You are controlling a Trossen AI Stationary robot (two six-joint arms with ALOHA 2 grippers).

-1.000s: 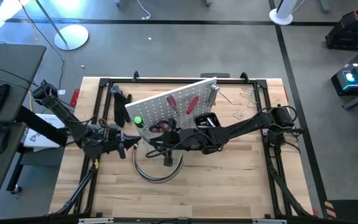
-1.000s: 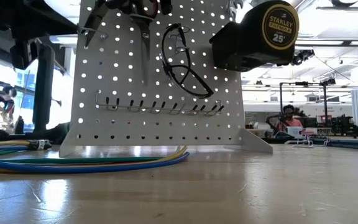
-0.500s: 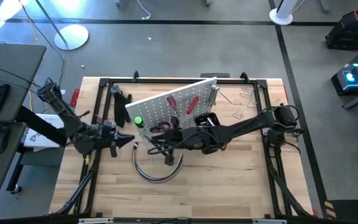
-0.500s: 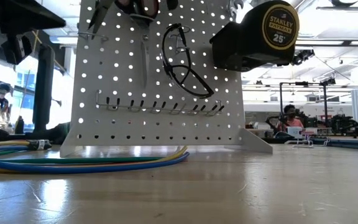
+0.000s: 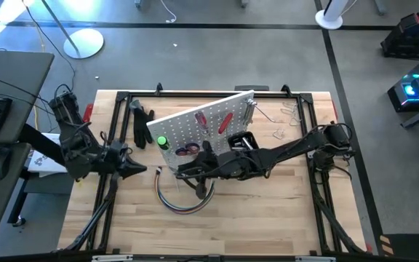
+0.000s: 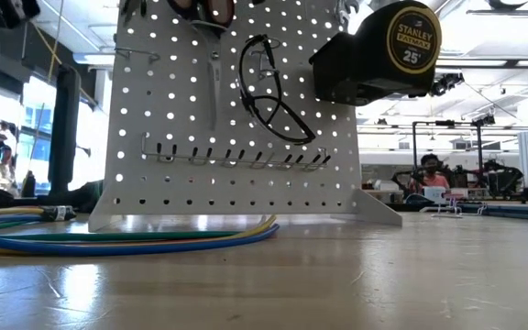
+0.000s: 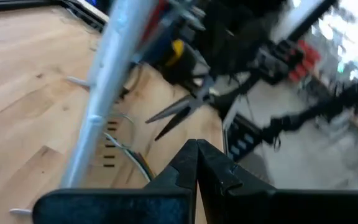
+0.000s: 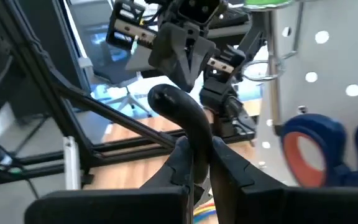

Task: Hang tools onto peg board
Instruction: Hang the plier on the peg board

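Note:
The white peg board [image 5: 209,120] stands slanted at the table's far middle. Red-handled scissors [image 5: 188,148], a green-handled screwdriver [image 5: 161,142] and red-handled screwdrivers [image 5: 225,121] hang on it. In the low view it also carries safety glasses [image 6: 269,92] and a yellow tape measure [image 6: 388,46]. My right gripper [image 5: 188,169] is in front of the board's left part, shut on black-handled pliers [image 7: 180,117]. My left gripper [image 5: 140,169] is shut and empty, left of the pliers' jaws. My right gripper pinches one black, curved handle [image 8: 180,112] of the pliers between its two fingers [image 8: 219,163]. The fingers come about level from the table's right side. The pliers are lifted clear of the table, and their jaws [image 7: 166,124] point down toward the table.
A curved bundle of coloured cables [image 5: 184,198] lies on the table in front of the board. Metal clamps [image 5: 286,115] lie at the far right and a black object [image 5: 142,118] at the far left. A black frame [image 5: 122,98] runs around the table. A person [image 6: 424,174] sits far behind.
My left gripper has drawn back toward the table's left edge, away from the pliers and my right gripper. My right gripper has gone up a little with the pliers, which have risen toward the top of the low view.

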